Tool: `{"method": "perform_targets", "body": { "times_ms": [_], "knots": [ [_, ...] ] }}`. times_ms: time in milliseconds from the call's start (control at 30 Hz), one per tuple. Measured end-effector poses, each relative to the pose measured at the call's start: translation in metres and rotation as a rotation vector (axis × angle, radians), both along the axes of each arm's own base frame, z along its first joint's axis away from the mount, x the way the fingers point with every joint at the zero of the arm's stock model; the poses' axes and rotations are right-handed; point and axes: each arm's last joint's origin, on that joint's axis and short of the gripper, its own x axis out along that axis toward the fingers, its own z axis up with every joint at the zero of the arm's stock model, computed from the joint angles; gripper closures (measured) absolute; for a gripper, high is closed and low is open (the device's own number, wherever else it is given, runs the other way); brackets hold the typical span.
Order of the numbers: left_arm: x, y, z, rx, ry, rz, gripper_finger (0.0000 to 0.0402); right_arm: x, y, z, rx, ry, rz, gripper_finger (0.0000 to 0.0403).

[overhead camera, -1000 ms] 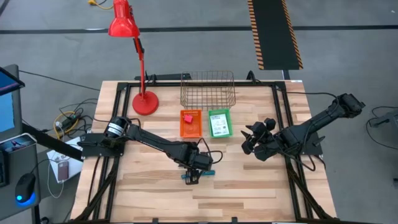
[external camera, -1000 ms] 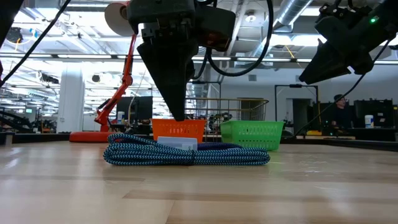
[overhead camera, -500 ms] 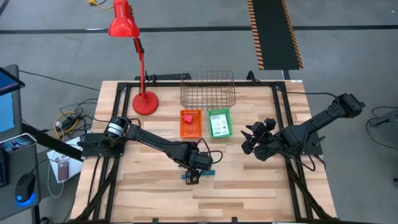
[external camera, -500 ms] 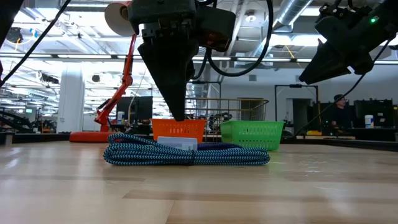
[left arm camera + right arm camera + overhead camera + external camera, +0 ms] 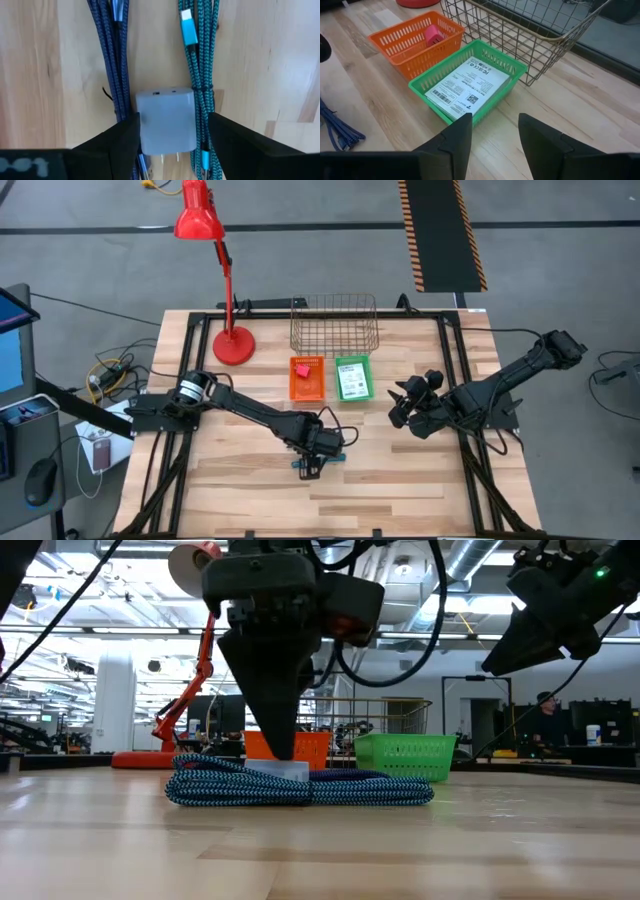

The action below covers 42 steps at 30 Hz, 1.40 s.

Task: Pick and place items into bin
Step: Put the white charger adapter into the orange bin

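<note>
A white charger block (image 5: 165,120) lies on the table between a dark blue braided cable (image 5: 112,65) and a teal braided cable (image 5: 200,60). In the low view the cables show as one coiled bundle (image 5: 300,787). My left gripper (image 5: 170,137) is open and points down over the block, with one finger on each side of it. My right gripper (image 5: 495,135) hangs open in the air at the table's right side, with nothing between its fingers. An orange basket (image 5: 415,42) holds a pink piece (image 5: 432,34), and a green basket (image 5: 510,70) holds a white printed card (image 5: 465,87). My left gripper comes from above, pointing down. One finger (image 5: 122,137) stands at one long side of the charger block (image 5: 142,125). The other finger (image 5: 227,135) stands over the teal cable. Whether either finger touches the block, I cannot tell.
A wire basket (image 5: 334,325) stands at the table's far edge, behind the orange basket (image 5: 307,380) and the green basket (image 5: 353,378). A red desk lamp (image 5: 230,340) stands at the far left. Bare wood lies along the near edge.
My left gripper has sunk a little toward the charger block and cables, still pointing down and still open. The cables have not moved, but the block has shifted slightly.
</note>
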Motion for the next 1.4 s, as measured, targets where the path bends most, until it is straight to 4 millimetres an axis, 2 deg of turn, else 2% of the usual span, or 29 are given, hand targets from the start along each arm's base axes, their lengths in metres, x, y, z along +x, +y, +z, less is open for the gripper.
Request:
{"method": "perform_targets", "body": {
  "times_ms": [533, 800, 1233, 1400],
  "knots": [
    [0.000, 0.000, 0.000, 0.014, -0.003, -0.006, 0.0180, 0.000, 0.000, 0.000, 0.000, 0.000, 0.000, 0.0249],
    [0.003, -0.001, -0.019, -0.010, 0.050, -0.018, 0.0180, 0.000, 0.000, 0.000, 0.001, -0.002, 0.000, 0.0247],
    [0.004, 0.000, -0.019, -0.021, 0.049, -0.019, 0.0180, 0.000, 0.000, 0.000, -0.001, 0.000, 0.000, 0.0250],
    [0.004, 0.000, -0.019, -0.022, 0.049, -0.022, 0.0207, 0.000, 0.000, 0.000, -0.001, 0.000, 0.000, 0.0248]
  ]
}}
